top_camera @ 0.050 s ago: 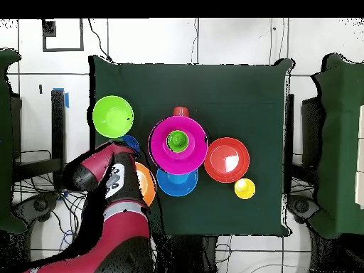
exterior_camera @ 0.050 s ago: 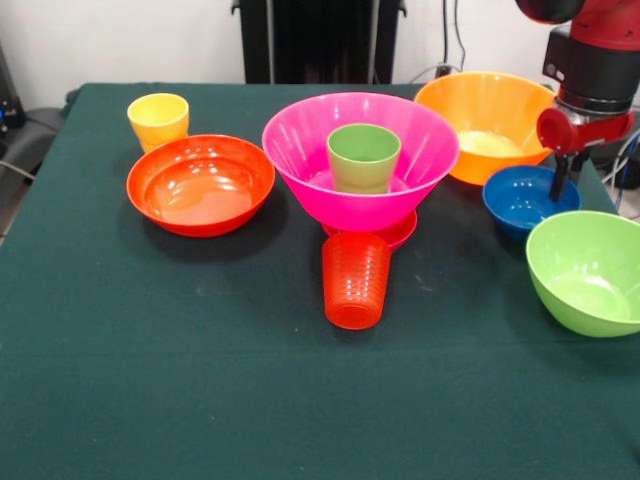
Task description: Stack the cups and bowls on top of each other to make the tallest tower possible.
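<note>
The large pink bowl (exterior_camera @ 0.050 s ago: 300, 150) (top_camera @ 0.050 s ago: 193, 153) stands mid-table on a small magenta bowl (exterior_camera @ 0.050 s ago: 400, 234), forming the tower, with the light green cup (exterior_camera @ 0.050 s ago: 363, 157) (top_camera @ 0.050 s ago: 176, 140) upright inside it. The ribbed orange-red cup (exterior_camera @ 0.050 s ago: 355, 280) (top_camera @ 0.050 s ago: 180, 111) sits just in front of it. My gripper (exterior_camera @ 0.050 s ago: 563, 182) hangs over the small dark blue bowl (exterior_camera @ 0.050 s ago: 520, 200) (top_camera @ 0.050 s ago: 130, 142), at its rim, between the yellow-orange bowl (exterior_camera @ 0.050 s ago: 485, 115) (top_camera @ 0.050 s ago: 146, 186) and the lime green bowl (exterior_camera @ 0.050 s ago: 590, 270) (top_camera @ 0.050 s ago: 112, 116). A medium blue bowl (top_camera @ 0.050 s ago: 178, 185) shows only from overhead, beside the pink one.
The wide red-orange bowl (exterior_camera @ 0.050 s ago: 200, 185) (top_camera @ 0.050 s ago: 227, 159) and the yellow cup (exterior_camera @ 0.050 s ago: 158, 120) (top_camera @ 0.050 s ago: 244, 188) stand on the other side of the tower. The green cloth (exterior_camera @ 0.050 s ago: 200, 380) stretches bare along the front. My arm (top_camera @ 0.050 s ago: 114, 178) covers part of the yellow-orange bowl from overhead.
</note>
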Controlling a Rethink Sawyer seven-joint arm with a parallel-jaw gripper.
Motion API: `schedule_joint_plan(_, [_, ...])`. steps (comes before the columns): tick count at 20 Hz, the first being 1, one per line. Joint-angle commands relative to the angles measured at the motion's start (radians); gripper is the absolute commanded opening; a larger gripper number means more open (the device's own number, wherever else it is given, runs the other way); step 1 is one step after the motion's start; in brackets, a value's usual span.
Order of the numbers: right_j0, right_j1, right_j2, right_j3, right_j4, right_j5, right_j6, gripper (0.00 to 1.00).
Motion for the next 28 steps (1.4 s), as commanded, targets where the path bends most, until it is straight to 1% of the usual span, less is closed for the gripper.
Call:
schedule_joint_plan(1, [0.018, 0.039, 0.021, 0.02, -0.012, -0.053, 0.104, 0.0])
schedule_joint_plan(3, [0.012, 0.031, 0.028, 0.021, -0.008, -0.04, 0.094, 0.0])
schedule_joint_plan(6, [0.024, 0.024, 0.008, 0.011, -0.012, -0.059, 0.107, 0.0])
schedule_joint_plan(10, [0.039, 0.006, -0.013, -0.006, -0.016, -0.038, 0.098, 0.0])
schedule_joint_plan(22, [0.02, -0.026, 0.017, -0.032, 0.003, 0.044, 0.04, 0.0])
schedule_joint_plan(28, [-0.003, -0.034, 0.049, -0.037, 0.024, 0.093, 0.01, 0.0])
